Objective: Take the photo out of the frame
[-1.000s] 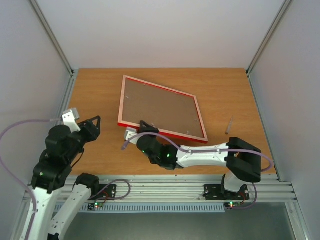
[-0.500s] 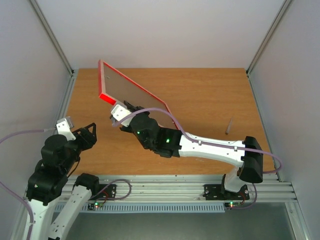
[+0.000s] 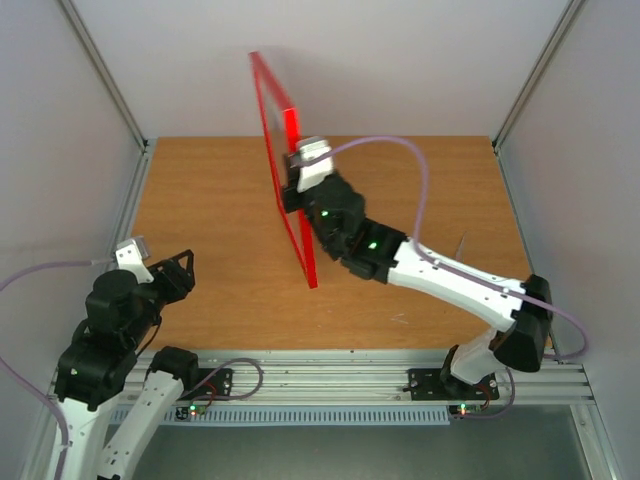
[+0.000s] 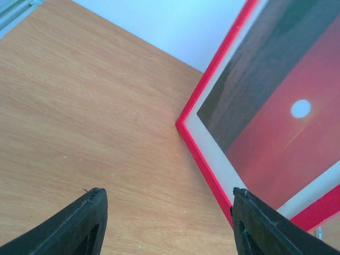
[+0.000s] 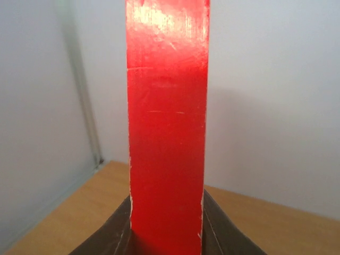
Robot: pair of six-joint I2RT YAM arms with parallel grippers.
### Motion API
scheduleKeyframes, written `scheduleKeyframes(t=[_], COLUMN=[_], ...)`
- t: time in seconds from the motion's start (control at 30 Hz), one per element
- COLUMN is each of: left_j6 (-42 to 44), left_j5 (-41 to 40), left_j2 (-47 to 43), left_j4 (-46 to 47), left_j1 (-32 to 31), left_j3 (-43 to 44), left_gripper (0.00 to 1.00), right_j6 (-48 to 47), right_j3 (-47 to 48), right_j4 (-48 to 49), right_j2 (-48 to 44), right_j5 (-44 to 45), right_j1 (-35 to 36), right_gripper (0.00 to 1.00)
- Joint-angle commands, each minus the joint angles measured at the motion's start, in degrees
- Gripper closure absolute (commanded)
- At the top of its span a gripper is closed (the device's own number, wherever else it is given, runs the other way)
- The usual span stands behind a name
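Observation:
The red frame (image 3: 284, 180) stands almost upright on edge in the middle of the table, its lower corner near the wood. My right gripper (image 3: 300, 185) is shut on its edge; in the right wrist view the red edge (image 5: 167, 133) fills the space between the fingers. In the left wrist view the frame's border (image 4: 204, 159) shows with the photo (image 4: 276, 127), a red sunset with a white sun, still inside behind a white mat. My left gripper (image 3: 170, 270) is open and empty at the near left, its fingertips (image 4: 87, 218) apart over bare wood.
A small thin stick-like object (image 3: 458, 252) lies on the table at the right. Metal posts and white walls close in the table on the left, right and back. The wooden table (image 3: 200, 210) shows to the left of the frame.
My right gripper has lifted the frame from lying flat to standing nearly upright and carried it up and toward the back. The left arm has barely moved.

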Motion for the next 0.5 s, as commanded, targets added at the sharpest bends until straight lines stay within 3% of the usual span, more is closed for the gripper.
scheduleKeyframes(t=[0.0,0.47], left_j6=[-0.89,-2.94], left_j5=[0.79,4.04], left_j2=[-0.72,0.86], left_j4=[0.82,3.33], left_j1=[0.18,0.2], left_j3=[-1.22,-4.41], left_gripper=[0.36,0.36], right_j6=[22.28,54.15], right_j3=[-6.71,-35.41], right_j4=[3.02,4.07], right_j2=[-6.83,-20.9], right_j5=[-0.77,3.68], right_j1=[-4.96,-14.1], right_gripper=[0.99,0.99])
